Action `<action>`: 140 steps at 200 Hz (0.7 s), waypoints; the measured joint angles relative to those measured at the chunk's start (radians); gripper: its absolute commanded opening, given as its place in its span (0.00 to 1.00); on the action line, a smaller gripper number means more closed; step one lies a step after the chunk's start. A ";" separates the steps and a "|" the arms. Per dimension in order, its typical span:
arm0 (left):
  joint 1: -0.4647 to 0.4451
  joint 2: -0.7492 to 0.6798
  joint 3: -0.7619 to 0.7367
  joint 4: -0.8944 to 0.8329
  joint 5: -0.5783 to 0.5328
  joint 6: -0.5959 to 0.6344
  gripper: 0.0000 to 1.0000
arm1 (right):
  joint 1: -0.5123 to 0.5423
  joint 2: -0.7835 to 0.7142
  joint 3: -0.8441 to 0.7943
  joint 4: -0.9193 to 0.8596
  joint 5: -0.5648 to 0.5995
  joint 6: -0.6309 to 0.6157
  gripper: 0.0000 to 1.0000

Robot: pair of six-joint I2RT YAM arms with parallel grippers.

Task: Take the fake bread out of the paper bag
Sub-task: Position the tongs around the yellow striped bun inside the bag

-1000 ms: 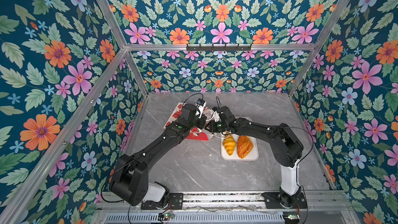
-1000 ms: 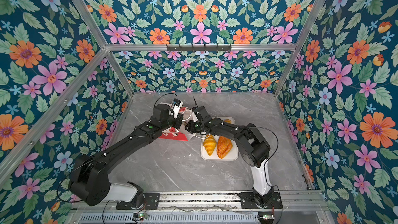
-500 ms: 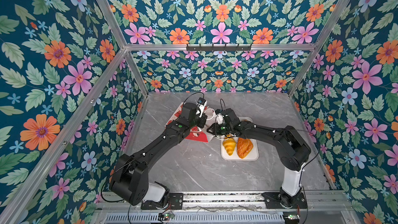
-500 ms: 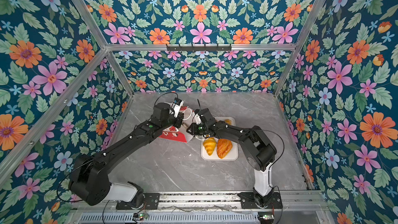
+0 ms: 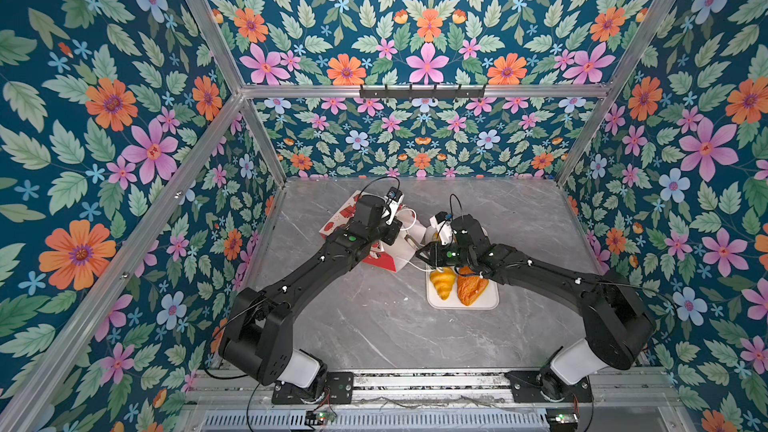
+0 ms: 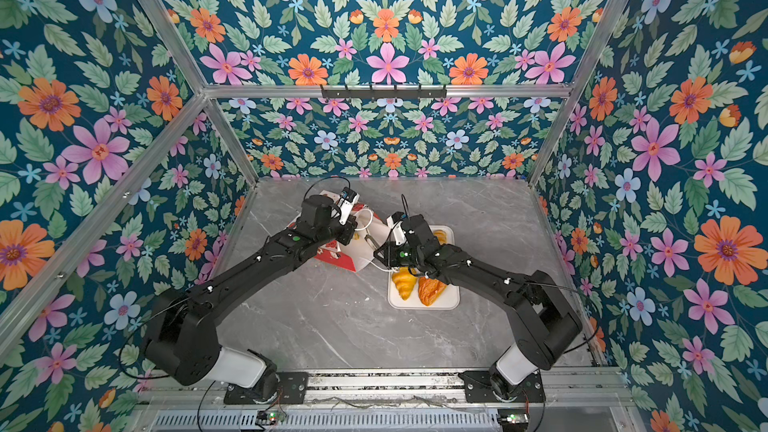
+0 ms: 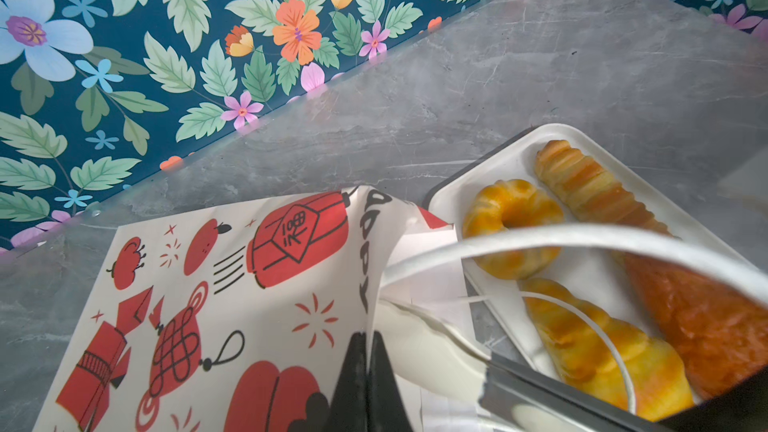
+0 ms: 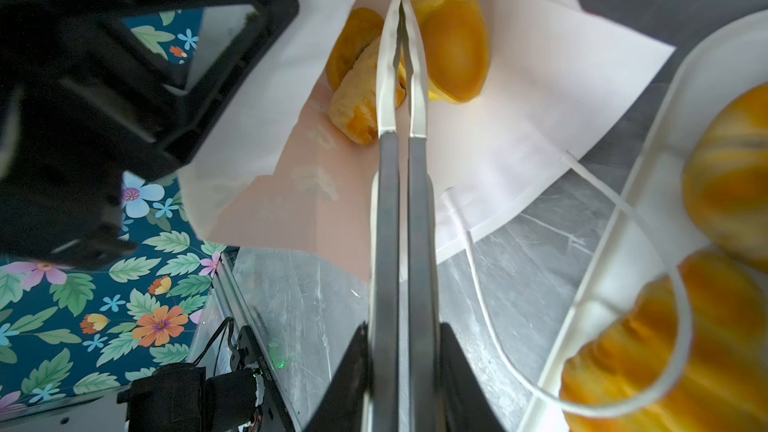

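The paper bag (image 5: 376, 257) (image 6: 332, 257) lies on its side with its mouth toward the tray. My left gripper (image 7: 367, 336) (image 5: 400, 231) is shut on the bag's upper edge (image 7: 374, 284) and holds the mouth up. My right gripper (image 8: 401, 326) (image 5: 430, 253) is shut on metal tongs (image 8: 401, 160) (image 6: 370, 238). Their white tips meet over two pieces of fake bread (image 8: 361, 76) (image 8: 455, 43) inside the bag, with nothing between them. More fake bread lies on the tray: a croissant (image 5: 442, 282), a diamond pastry (image 5: 471, 284), a ring bun (image 7: 513, 226) and a twisted loaf (image 7: 598, 184).
The white tray (image 5: 463, 305) (image 6: 424, 304) sits on the grey marble table just right of the bag's mouth. The bag's white cord handles (image 7: 582, 238) (image 8: 478, 251) trail over the tray rim. Flowered walls close in the back and both sides.
My right arm has drawn back to the right, pulling the tongs partway out of the bag's mouth. The left arm has moved slightly to the right, still on the bag's edge.
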 measured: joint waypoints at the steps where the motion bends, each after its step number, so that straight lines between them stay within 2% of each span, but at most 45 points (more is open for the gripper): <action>1: 0.000 0.001 0.000 0.000 0.000 0.000 0.00 | 0.000 -0.002 -0.002 0.000 0.000 0.000 0.00; 68: 0.000 0.010 -0.006 0.005 0.000 0.004 0.00 | -0.002 -0.077 -0.066 -0.080 0.034 -0.026 0.00; 81: 0.000 0.010 -0.008 0.008 0.001 0.004 0.00 | -0.002 -0.077 -0.076 -0.088 0.035 -0.026 0.08; 119: 0.000 0.010 -0.019 0.011 0.012 0.003 0.00 | -0.002 -0.093 -0.109 -0.096 0.059 -0.040 0.19; 140: 0.000 0.010 -0.023 0.016 0.017 0.003 0.00 | -0.001 -0.126 -0.120 -0.102 0.060 -0.063 0.32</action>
